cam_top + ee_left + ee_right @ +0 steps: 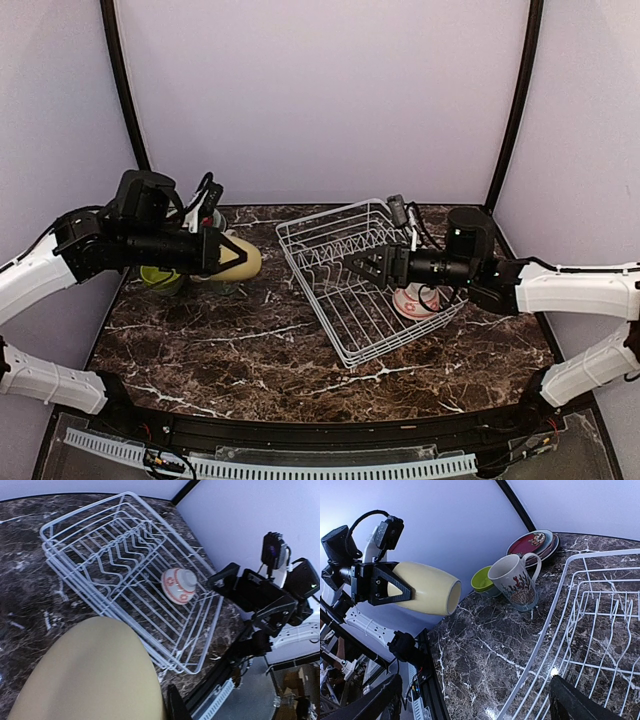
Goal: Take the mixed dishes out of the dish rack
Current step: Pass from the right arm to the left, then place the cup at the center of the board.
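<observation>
My left gripper (224,252) is shut on a plain yellow mug (243,259), held on its side above the table's left part; the mug (85,675) fills the lower left wrist view. The white wire dish rack (345,300) stands right of centre. An upturned red-patterned bowl (413,301) lies in its near right corner, and also shows as the bowl (179,585) in the left wrist view. My right gripper (357,268) hangs open over the rack's middle with nothing between its fingers. On the table at the left stand a cream patterned mug (515,582), a lime bowl (482,579) and stacked plates (532,542).
The dark marble table (250,350) is edged by a black rail (300,440) at the front. Pale walls with black corner posts (125,80) close in the back and sides. The unloaded dishes crowd the back left corner under my left arm.
</observation>
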Robot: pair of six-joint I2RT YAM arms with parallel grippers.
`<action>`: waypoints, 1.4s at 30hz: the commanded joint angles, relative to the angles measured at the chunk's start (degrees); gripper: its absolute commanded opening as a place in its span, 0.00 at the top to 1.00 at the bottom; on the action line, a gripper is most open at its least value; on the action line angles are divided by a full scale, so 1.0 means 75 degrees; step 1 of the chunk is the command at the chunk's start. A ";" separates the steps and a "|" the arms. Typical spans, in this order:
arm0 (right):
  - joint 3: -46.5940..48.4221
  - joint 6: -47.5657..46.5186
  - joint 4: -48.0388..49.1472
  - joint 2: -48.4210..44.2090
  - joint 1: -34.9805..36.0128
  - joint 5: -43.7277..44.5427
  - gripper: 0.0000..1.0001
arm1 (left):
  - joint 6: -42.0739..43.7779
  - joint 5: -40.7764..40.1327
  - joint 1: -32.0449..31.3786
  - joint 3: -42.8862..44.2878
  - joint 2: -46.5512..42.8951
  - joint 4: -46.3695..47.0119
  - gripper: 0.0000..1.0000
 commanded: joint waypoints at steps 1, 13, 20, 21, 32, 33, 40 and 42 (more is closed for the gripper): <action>0.0356 -0.0175 -0.0324 0.0112 -0.0008 0.0221 0.01 | 0.1016 -0.2484 0.0004 0.0479 -0.0763 -0.3272 0.99; 0.0678 -0.0054 -0.0622 0.0282 -0.0010 0.0189 0.01 | 0.1107 -0.4507 0.0312 -0.0171 -0.0212 -0.3717 0.99; 0.0599 -0.0057 -0.0932 -0.0137 -0.0004 0.0398 0.01 | 0.1248 -0.4191 0.0736 -0.0197 0.0874 -0.3161 0.99; 0.0576 -0.0081 -0.0983 -0.0207 -0.0010 0.0457 0.01 | 0.1271 -0.4174 0.0784 -0.0227 0.1083 -0.3144 0.99; 0.0538 -0.0207 -0.1237 -0.0396 0.0000 0.0668 0.01 | 0.1183 -0.3312 0.1572 -0.1393 0.1838 -0.1821 0.99; 0.0524 -0.0209 -0.1249 -0.0404 -0.0009 0.0693 0.01 | 0.1170 -0.3292 0.1579 -0.1410 0.1861 -0.1781 0.99; 0.0560 -0.0237 -0.1244 -0.0348 -0.0010 0.0713 0.01 | 0.1181 -0.3567 0.1653 -0.1380 0.2324 -0.1688 0.99; 0.0578 -0.0259 -0.1266 -0.0337 0.0001 0.0723 0.01 | 0.1171 -0.3546 0.1658 -0.1371 0.2408 -0.1622 0.98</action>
